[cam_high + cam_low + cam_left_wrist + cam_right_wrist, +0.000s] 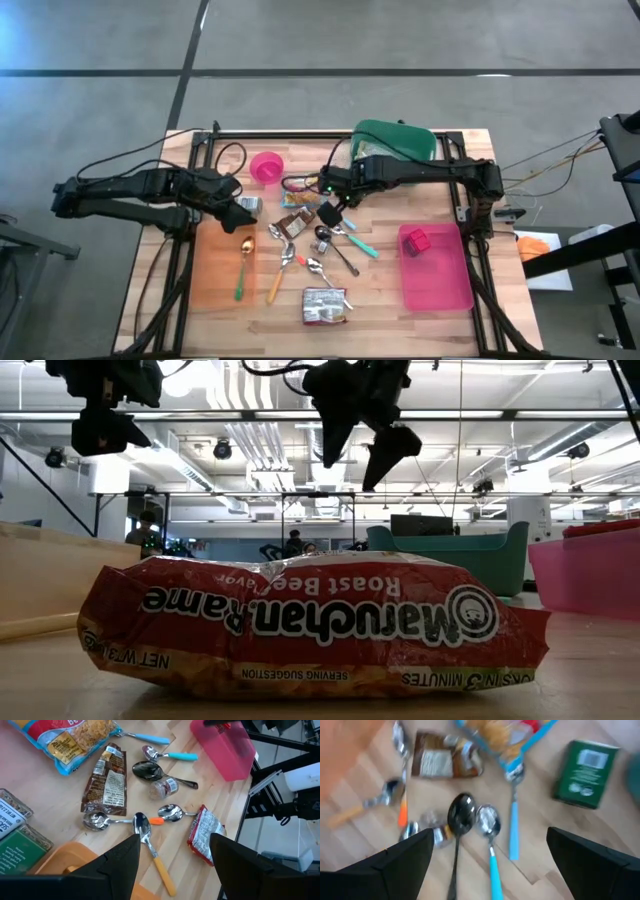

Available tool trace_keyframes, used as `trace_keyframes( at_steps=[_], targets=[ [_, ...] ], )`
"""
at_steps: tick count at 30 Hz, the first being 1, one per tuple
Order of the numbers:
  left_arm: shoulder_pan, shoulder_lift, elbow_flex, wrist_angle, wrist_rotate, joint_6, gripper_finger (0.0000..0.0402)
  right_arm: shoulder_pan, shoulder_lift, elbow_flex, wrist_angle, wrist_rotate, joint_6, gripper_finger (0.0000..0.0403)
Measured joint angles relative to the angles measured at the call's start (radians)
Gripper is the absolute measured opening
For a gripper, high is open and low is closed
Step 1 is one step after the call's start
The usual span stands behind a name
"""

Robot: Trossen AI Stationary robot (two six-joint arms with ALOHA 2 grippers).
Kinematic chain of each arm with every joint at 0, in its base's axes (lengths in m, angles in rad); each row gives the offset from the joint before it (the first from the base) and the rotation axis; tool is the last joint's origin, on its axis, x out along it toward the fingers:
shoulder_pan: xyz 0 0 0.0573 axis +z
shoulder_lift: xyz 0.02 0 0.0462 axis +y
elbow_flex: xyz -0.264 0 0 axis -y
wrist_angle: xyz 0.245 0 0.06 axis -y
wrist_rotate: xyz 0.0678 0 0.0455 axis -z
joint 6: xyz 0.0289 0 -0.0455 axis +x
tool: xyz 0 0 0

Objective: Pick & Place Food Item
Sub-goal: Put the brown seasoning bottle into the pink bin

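High view: my right claw (333,212) hovers with fingers spread wide and empty over the cluttered table centre, above the spoons to the right of the brown foil snack packet (299,219); I judge I'm lining up a pick, needing descent and closure, then carry to the pink plastic bin (440,285)

Wooden table (470,320) — carries, at centre, scattered spoons (300,258) and a brown packet (279,229). Noodle packet (325,305) lower centre. Orange tray (215,270) at left, pink bin (440,275) at right, pink bowl (266,167) and green basin (400,138) along the top edge.
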Motion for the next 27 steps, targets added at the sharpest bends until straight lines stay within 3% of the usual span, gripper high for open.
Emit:
trace_keyframes(
  at_steps=[10,16,22,27],
  targets=[
    [0.003,0.000,0.000,-0.016,0.001,0.008,0.0241,0.141,0.133,-0.001,0.068,-0.015,-0.218,0.0384],
    [0.003,0.000,0.000,-0.046,0.039,0.008,0.0241,0.204,0.197,-0.001,0.189,-0.006,-0.197,0.0384],
    [0.003,0.000,0.000,-0.096,0.047,0.013,0.0241,0.223,0.223,0.000,0.224,0.082,-0.182,0.0384],
    [0.003,0.000,0.000,-0.098,0.054,0.023,0.0241,0.223,0.248,-0.001,0.233,0.091,-0.184,0.0384]
  ],
)
